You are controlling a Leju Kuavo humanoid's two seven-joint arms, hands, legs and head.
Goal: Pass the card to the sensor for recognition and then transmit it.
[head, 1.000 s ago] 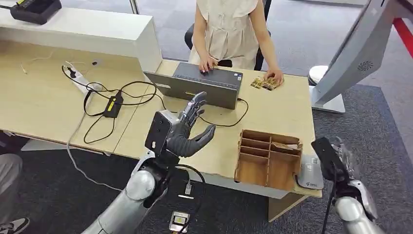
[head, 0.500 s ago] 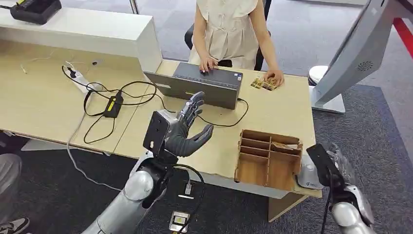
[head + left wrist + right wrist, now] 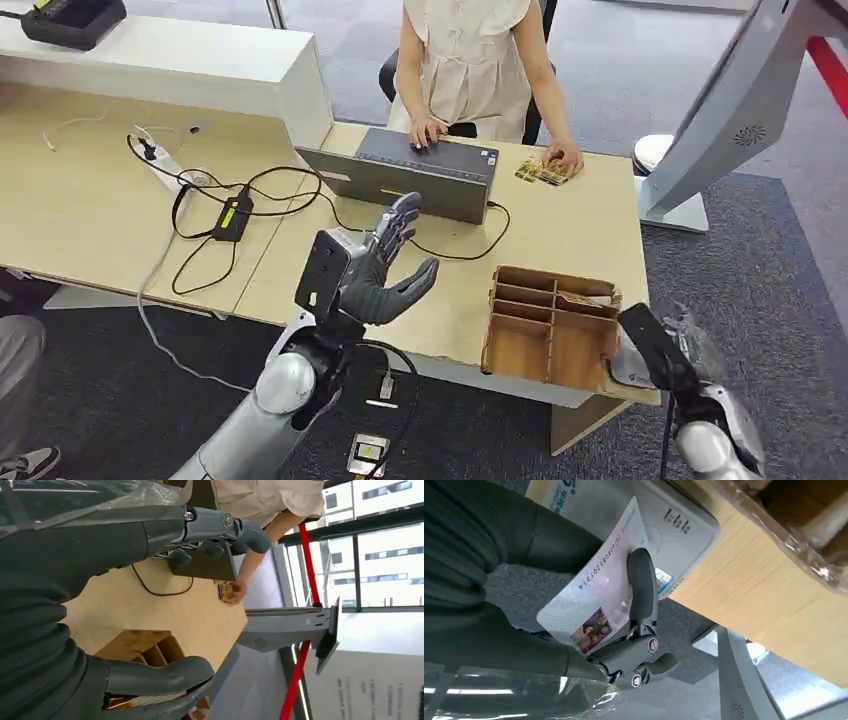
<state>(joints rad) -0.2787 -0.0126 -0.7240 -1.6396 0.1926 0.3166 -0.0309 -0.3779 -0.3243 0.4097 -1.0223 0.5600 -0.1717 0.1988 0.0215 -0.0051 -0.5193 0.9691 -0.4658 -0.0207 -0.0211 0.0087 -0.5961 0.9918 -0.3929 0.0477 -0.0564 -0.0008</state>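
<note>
One desk [image 3: 560, 235], one sensor [image 3: 674, 525], one card [image 3: 599, 595] in right hand [image 3: 574, 630].

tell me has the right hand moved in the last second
Yes. The right hand, holding the card, has shifted left toward the wooden organizer and over the card reader.

Desk [image 3: 560, 235] bears laptop [image 3: 430, 175], wooden organizer [image 3: 550, 325] (compartmented), sensor [image 3: 632, 365], cables [image 3: 235, 205].

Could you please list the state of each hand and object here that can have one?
Left hand: raised over the desk, fingers apart, holding nothing.
Right hand: holds the card.
Card: pinched, just in front of the sensor.
Sensor: flat at the desk corner.
Organizer: upright, something in one compartment.
Laptop: open, person's hand resting on it.
</note>
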